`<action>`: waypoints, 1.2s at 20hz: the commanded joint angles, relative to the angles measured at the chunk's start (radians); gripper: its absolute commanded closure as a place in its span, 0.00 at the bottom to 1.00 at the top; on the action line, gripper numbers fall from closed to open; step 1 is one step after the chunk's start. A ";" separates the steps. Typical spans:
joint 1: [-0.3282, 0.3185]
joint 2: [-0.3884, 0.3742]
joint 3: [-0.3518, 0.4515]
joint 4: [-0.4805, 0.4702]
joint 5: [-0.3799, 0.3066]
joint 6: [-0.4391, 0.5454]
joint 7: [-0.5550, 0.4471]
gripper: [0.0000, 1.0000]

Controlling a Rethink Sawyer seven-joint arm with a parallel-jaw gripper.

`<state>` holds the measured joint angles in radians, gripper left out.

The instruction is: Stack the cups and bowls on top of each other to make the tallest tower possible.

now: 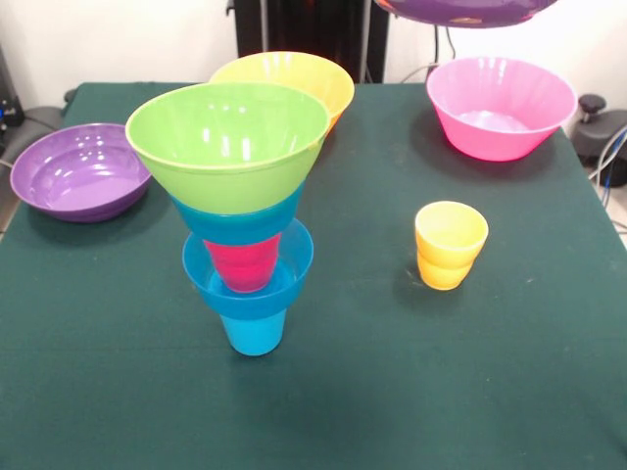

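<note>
The tower stands at the front left of centre. A blue cup [253, 335] is lowest, then a small blue bowl [247, 284], a red cup [243, 262], a second small blue bowl [238, 221] and a lime green bowl [227, 142] on top. A yellow cup [451, 245] stands upright alone to the right. A pink bowl [500, 108] sits at the far right. A yellow bowl [299, 78] sits behind the tower. One purple bowl [83, 171] rests at the left. Another purple bowl [460, 10] hangs above the table at the top edge. The gripper does not show.
The table [392, 392] has a dark green cloth. The robot's black pedestal [313, 29] stands at the far side. Cables and dark gear lie beyond the right edge [602, 137] and the left edge.
</note>
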<state>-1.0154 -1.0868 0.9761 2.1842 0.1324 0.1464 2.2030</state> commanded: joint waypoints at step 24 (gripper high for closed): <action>-0.040 0.199 -0.027 0.039 -0.270 0.078 -0.044 1.00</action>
<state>-1.0544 -0.9696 0.9755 2.1859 -0.0531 0.1464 2.2030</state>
